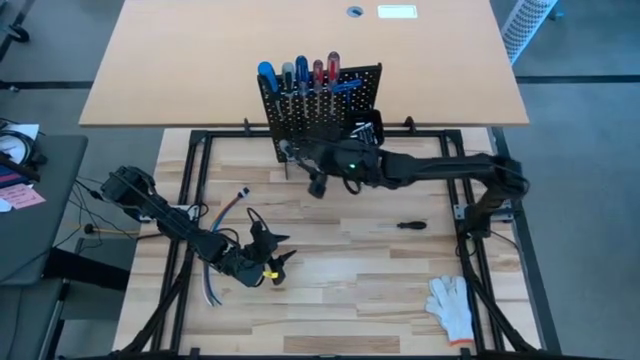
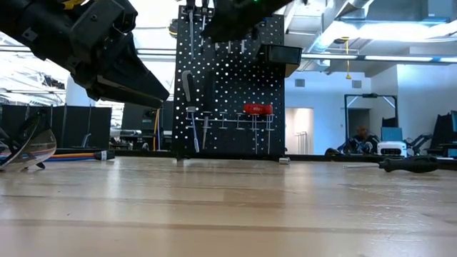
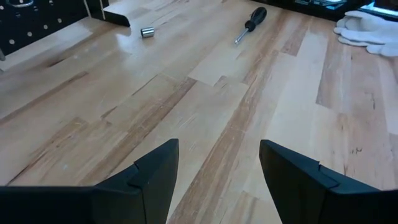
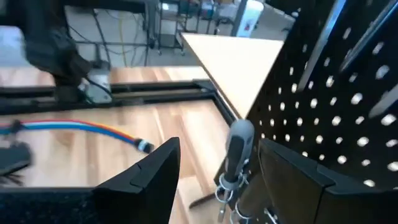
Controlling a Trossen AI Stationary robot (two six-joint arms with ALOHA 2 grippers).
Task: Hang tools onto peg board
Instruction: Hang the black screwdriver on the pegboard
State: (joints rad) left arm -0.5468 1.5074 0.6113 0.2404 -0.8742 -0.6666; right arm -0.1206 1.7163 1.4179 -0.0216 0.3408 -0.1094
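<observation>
1. Black upright perforated peg board (image 1: 322, 110): stands at tabletop (image 1: 380, 290) rear; right wrist view shows grey-handled screwdriver (image 4: 237, 149) hanging there.
2. Right gripper (image 4: 217, 180): fingers spread, short of that handle, empty.
3. Left gripper (image 3: 217, 180): spread wide, empty.

The left gripper (image 3: 217, 180) hangs over the bare wooden worktop (image 3: 205, 106), its two dark fingers (image 3: 152, 177) spread wide with nothing between them. Toward twelve o'clock lies a black-handled screwdriver (image 3: 250, 23); at eleven o'clock, a small metal socket (image 3: 147, 32). A white glove (image 3: 370, 28) rests at two o'clock. The black peg board (image 3: 37, 22) stands at ten o'clock.
</observation>
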